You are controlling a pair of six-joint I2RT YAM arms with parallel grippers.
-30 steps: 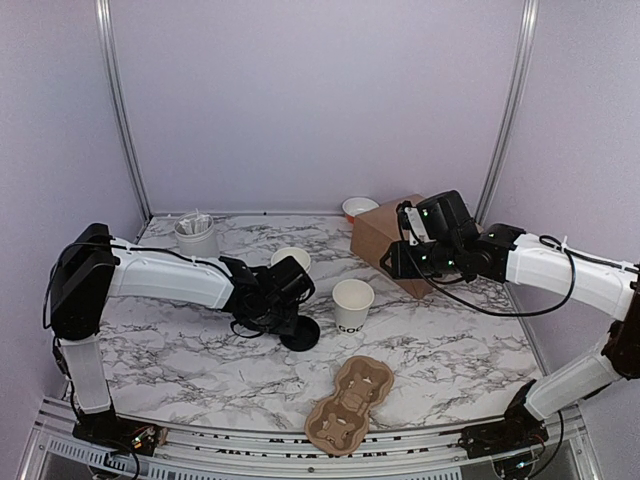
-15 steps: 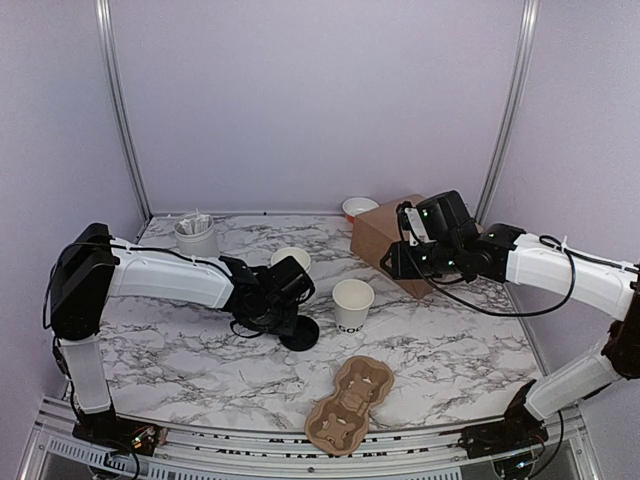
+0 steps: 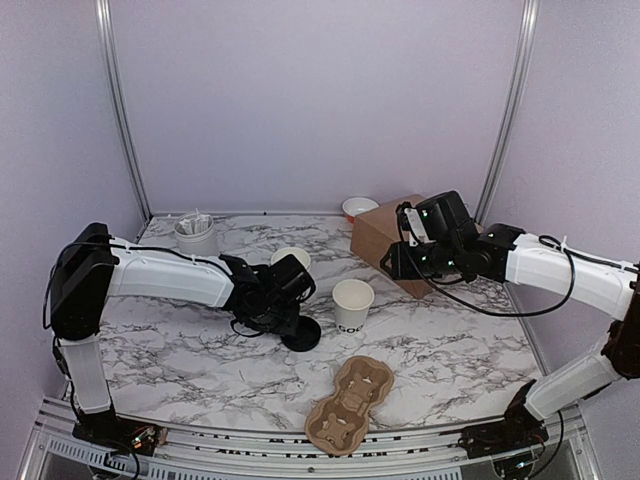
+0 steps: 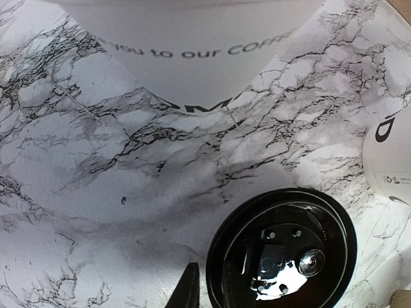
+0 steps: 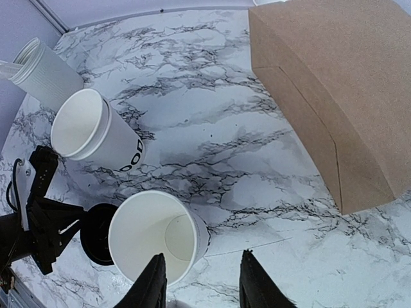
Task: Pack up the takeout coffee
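We are trying for the round black plastic lid (image 4: 280, 253), low centre; left gripper (image 3: 285, 320) jaws, we cannot tell. Right gripper (image 5: 202, 269) is gaping near the small white paper cup (image 3: 352, 303), centre. Next: pinch lid.

Beyond the black lid (image 4: 279, 250), a white paper cup (image 4: 186, 38) reads "you to our COFF"; the rear cup (image 5: 96, 131) shows "OOD".

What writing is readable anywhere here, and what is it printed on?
"you to our COFF", cut off: paper cup across top, left wrist view.
"OOD": farther paper cup, right wrist view.
Fine print on right-edge cup, left wrist view: too small to read.
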